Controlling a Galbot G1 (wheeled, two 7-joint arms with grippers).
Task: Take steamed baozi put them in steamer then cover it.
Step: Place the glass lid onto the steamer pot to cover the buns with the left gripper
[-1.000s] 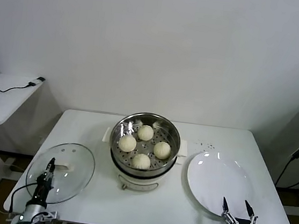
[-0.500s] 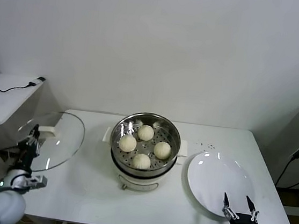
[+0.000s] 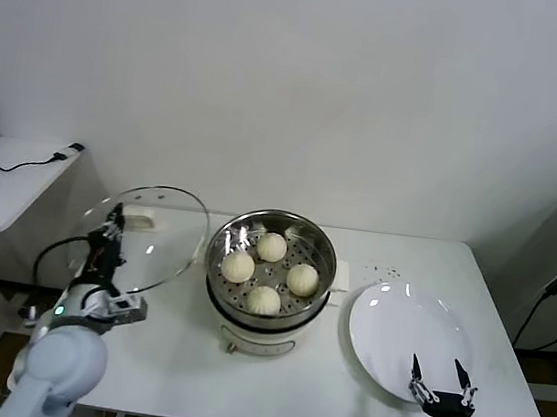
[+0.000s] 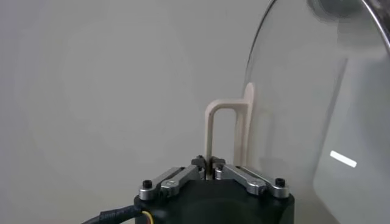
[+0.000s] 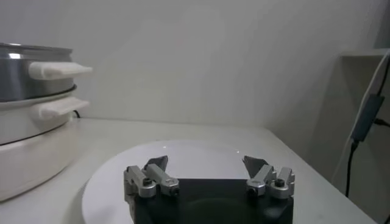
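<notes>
the glass lid (image 3: 144, 239) is held by its handle (image 4: 222, 131), pinched in the left gripper (image 3: 111, 240); it should be levelled and centred over the steamer (image 3: 269, 273) before lowering. the right gripper (image 3: 436, 388) is parked, spread.

Shiny polished steel on the steamer (image 3: 271, 258), gleaming over a smooth white plastic base. Four baozi (image 3: 271, 247) look matt, soft and smooth. The lid (image 3: 144, 239) is clear glossy glass with a matt cream plastic handle (image 4: 228, 134). Glossy white plate (image 3: 407, 339), matt white table (image 3: 161, 356).
</notes>
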